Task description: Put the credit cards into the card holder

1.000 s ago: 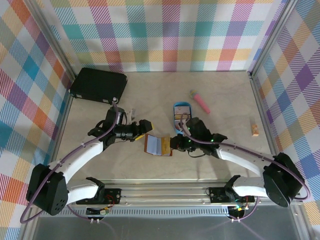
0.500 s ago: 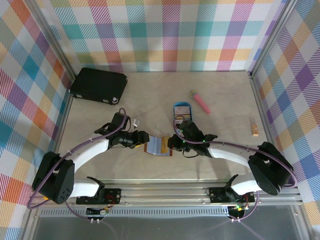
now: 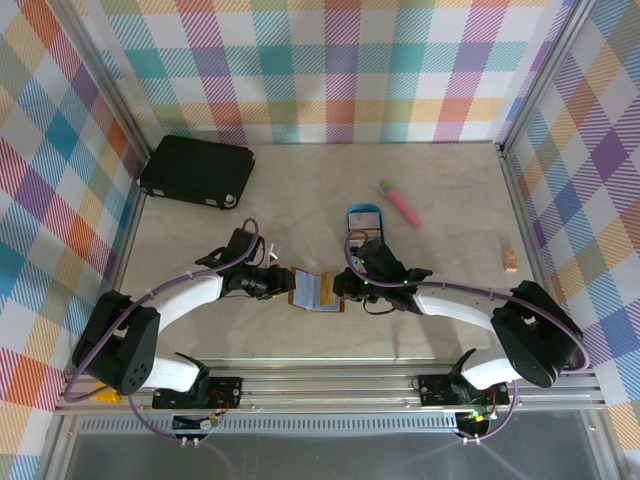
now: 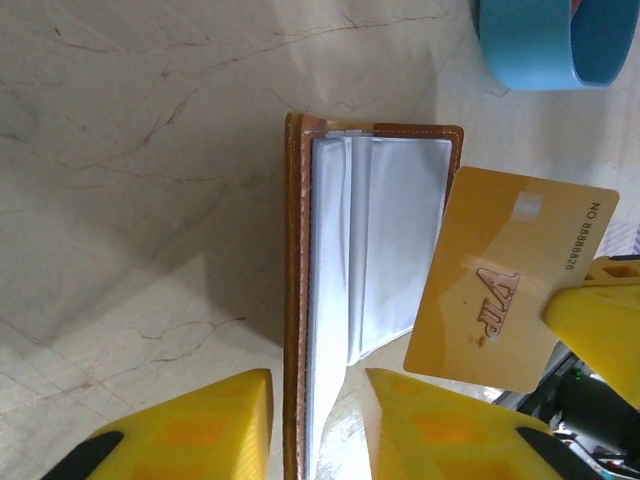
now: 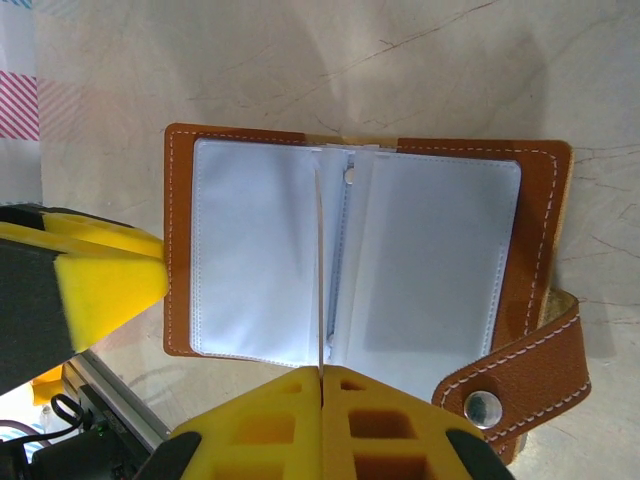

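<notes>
Card holder [image 3: 315,291], table [image 3: 450,200], plaid walls [image 3: 340,70]; right pincer [image 5: 322,385] tight on card [image 4: 510,280], left pincer [image 4: 318,385] ajar

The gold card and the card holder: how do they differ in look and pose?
Colour: the gold card is gold with VIP print; the card holder is brown leather with pale pockets inside. Pose: the gold card is gripped in the right fingers, edge toward the pockets; the card holder lies open on the table. Size: the gold card is smaller than the open card holder. Both are rectangular.
</notes>
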You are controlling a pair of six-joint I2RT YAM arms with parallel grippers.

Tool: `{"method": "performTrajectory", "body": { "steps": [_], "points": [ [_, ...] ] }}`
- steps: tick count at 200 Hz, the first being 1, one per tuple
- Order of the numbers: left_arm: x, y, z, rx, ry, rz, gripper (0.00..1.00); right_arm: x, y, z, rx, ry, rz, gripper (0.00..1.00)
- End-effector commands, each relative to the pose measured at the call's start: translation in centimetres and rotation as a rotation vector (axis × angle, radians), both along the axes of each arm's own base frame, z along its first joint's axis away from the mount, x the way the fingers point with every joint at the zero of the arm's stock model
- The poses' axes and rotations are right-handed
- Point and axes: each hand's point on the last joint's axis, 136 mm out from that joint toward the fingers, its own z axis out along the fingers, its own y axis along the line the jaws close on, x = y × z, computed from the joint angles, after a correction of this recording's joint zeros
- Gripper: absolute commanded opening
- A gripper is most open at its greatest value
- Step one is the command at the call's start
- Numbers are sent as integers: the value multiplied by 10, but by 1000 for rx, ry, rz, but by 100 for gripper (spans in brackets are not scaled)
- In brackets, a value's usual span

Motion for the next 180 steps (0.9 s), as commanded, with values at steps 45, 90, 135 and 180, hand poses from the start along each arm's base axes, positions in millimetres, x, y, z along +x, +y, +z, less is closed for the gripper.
{"method": "performTrajectory", "body": {
  "steps": [45,90,135,180],
  "points": [
    [3,1,-10,1,-9,-2,17,6,11,11,38,-15,6,0],
    [2,4,-17,24,1,5,11,8,13,9,41,-19,7,0],
    [0,8,-20,43,-2,8,8,9,16,1,42,-18,19,0],
    [-1,10,-25,62,2,2,8,9,23,-5,65,5,25,0]
  ]
}}
